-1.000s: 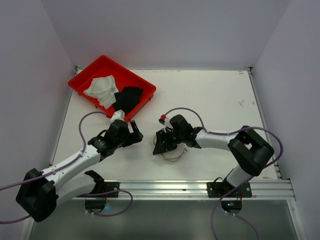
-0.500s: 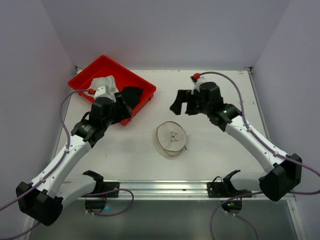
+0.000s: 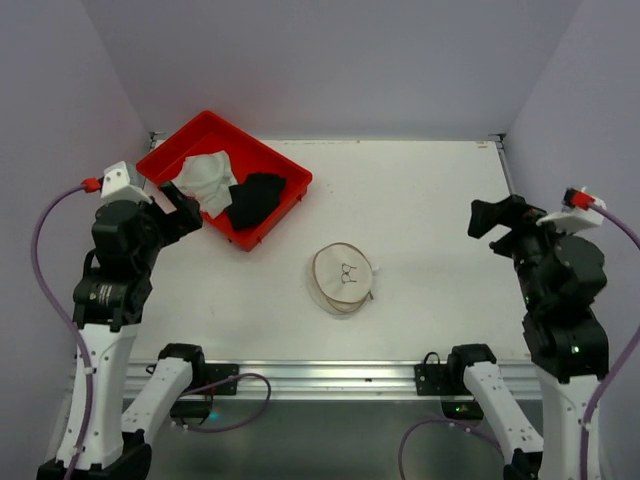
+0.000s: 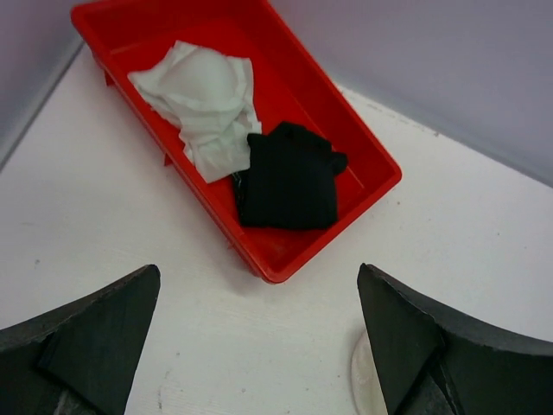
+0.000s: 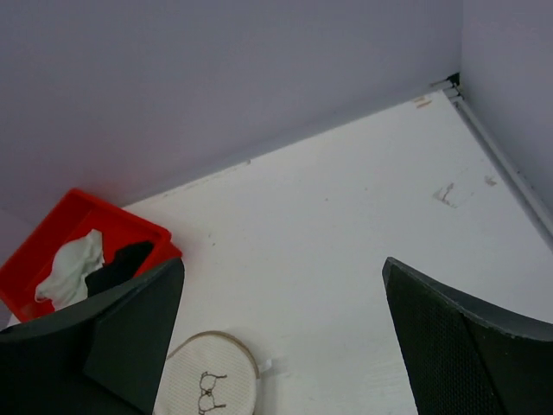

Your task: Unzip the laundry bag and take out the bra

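Observation:
The laundry bag (image 3: 343,278) is a white round flat bag with a small dark bra drawing, lying on the table at the centre front. It also shows in the right wrist view (image 5: 207,380), and its edge shows in the left wrist view (image 4: 363,380). I cannot tell whether its zip is open or shut. A white cupped garment (image 3: 205,180) that looks like a bra lies in the red tray (image 3: 165,152). My left gripper (image 3: 178,210) is open and empty, raised at the left near the tray. My right gripper (image 3: 495,218) is open and empty, raised at the far right.
A black folded garment (image 3: 255,197) lies in the red tray beside the white one; both show in the left wrist view (image 4: 289,177). The tray stands at the back left, its near corner (image 4: 276,275) ahead of my left gripper. Lilac walls enclose the table.
Both arms have drawn back from the centre and risen to the sides. The right gripper left the bag, which now lies uncovered.

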